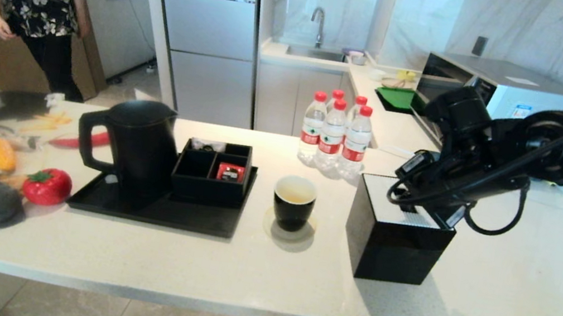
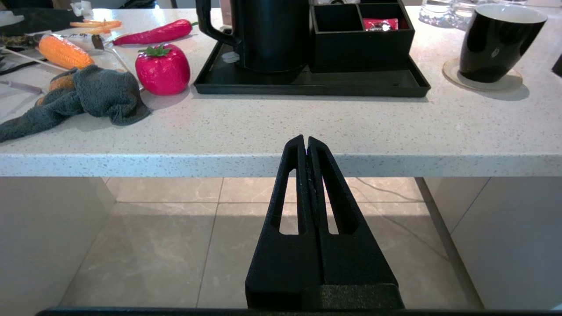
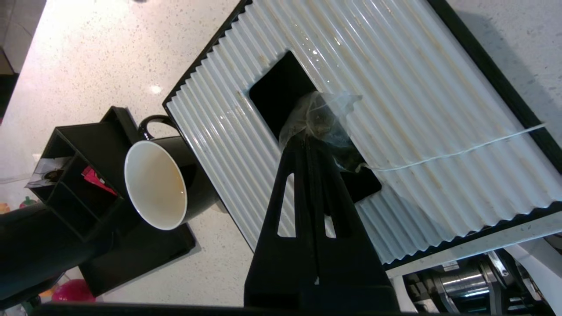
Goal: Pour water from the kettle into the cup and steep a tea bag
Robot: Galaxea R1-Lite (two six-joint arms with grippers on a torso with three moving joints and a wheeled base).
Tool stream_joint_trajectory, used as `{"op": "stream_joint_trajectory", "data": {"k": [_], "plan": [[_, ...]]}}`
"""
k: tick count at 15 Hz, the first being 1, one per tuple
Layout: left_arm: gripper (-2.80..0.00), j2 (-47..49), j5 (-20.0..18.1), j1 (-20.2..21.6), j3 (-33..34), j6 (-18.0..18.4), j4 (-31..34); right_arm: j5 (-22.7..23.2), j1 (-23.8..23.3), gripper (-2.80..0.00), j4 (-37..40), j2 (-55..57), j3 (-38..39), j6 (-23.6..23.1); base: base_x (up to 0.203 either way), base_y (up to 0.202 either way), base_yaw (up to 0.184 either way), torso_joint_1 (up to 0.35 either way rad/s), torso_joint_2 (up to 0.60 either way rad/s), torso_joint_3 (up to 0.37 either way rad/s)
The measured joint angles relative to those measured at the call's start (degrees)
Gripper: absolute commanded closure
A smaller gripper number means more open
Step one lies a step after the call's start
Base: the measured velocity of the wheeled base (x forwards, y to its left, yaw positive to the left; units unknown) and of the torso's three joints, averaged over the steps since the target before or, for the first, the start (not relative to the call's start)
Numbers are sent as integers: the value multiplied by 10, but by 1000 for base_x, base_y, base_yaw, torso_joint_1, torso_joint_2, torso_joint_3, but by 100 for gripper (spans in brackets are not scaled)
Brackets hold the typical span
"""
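Tea bag (image 3: 320, 120), translucent, dark leaves, pinched by right gripper (image 3: 307, 142).

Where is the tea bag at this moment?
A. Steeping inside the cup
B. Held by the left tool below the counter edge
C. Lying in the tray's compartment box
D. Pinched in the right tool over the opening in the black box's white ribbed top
D: the right wrist view shows the tea bag clamped at the tip of the right tool, above the black box opening, string trailing across the ribbed top.
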Motion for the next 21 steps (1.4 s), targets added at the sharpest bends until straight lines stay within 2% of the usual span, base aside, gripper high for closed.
{"op": "stream_joint_trajectory", "data": {"k": [15, 21], "plan": [[0, 0, 0, 0, 0, 0, 0, 0, 0, 0, 0, 4, 3, -2, 0, 0, 0, 0, 0, 0], [0, 0, 0, 0, 0, 0, 0, -3, -1, 0, 1, -30, 0, -8, 0, 0, 0, 0, 0, 0]]}}
